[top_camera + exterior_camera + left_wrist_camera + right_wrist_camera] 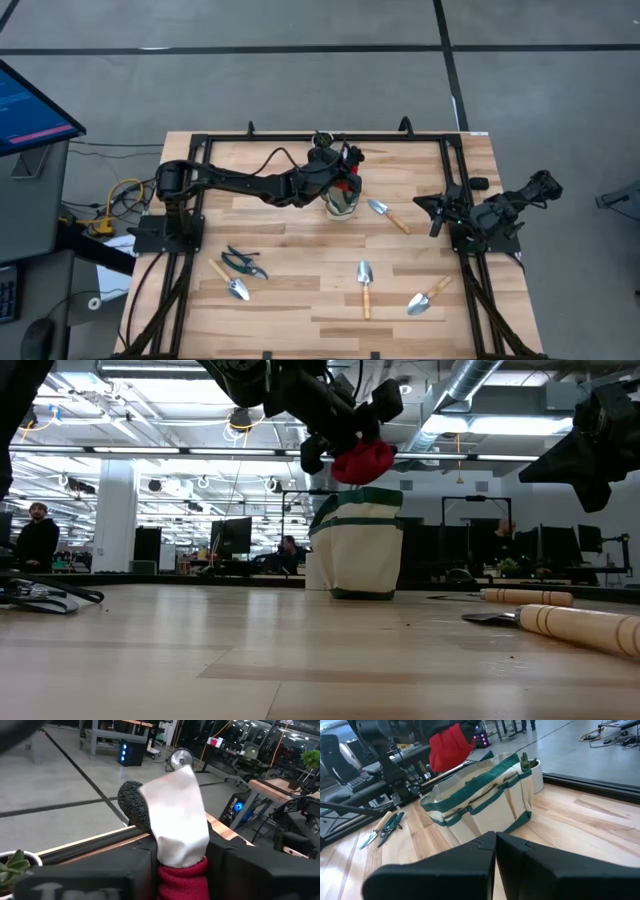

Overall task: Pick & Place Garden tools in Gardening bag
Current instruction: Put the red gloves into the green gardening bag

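My left gripper is shut on a red, white and black glove right above the open top of the cream gardening bag with green trim, which stands at the table's far middle. The glove's red cuff hangs just above the bag's rim. Three trowels with wooden handles lie flat right of and nearer than the bag. A fourth trowel and dark shears lie at the near left. My right gripper is shut and empty at the table's right. My left gripper pinches the glove between its two fingers, at the white part just beside the red cuff. The arm comes slanting down from the table's left. The glove is lifted clear, and its black finger end sticks out past the fingertips.
A small white pot with a green plant stands just behind the bag at the far edge. A black frame rail runs around the table. People and desks show in the room beyond.
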